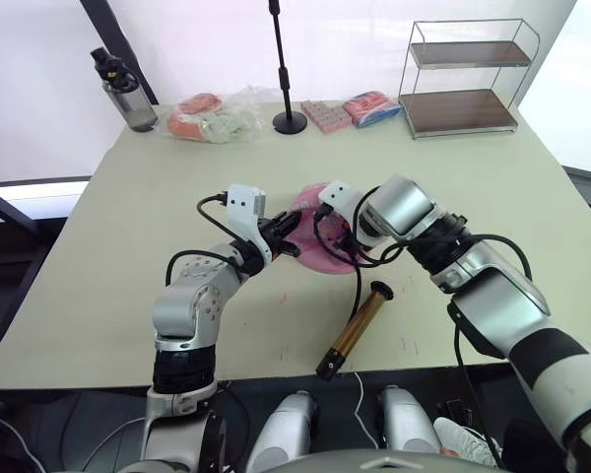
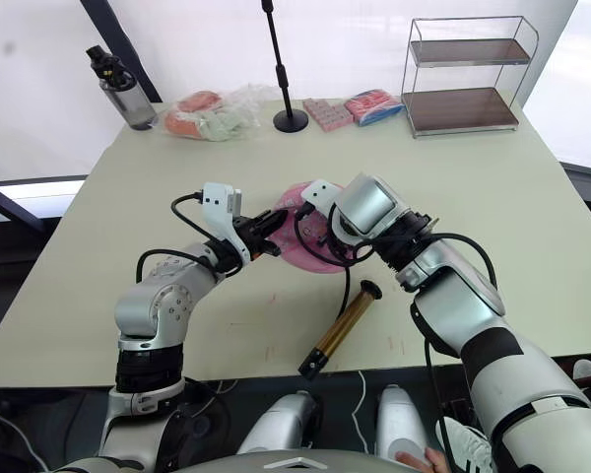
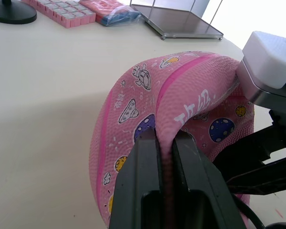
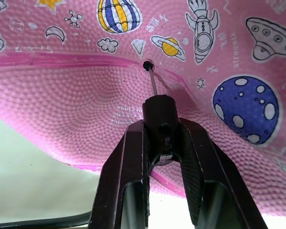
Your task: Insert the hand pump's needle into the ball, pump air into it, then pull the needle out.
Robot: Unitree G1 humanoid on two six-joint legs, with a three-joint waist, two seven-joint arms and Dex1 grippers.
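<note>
A water bottle (image 1: 126, 93) stands upper left on the tabletop (image 1: 128, 256); a black stand (image 1: 288, 95) rises top centre; a two-tier wire shelf (image 1: 463, 79) sits upper right.

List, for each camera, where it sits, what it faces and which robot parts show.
Head eyes: above, looking down the table; both arms, hand pump, ball.
Left wrist: along the left gripper pinching the ball's folded edge.
Right wrist: along the right gripper gripping the needle base at the ball's valve.
All share the ball.
</note>
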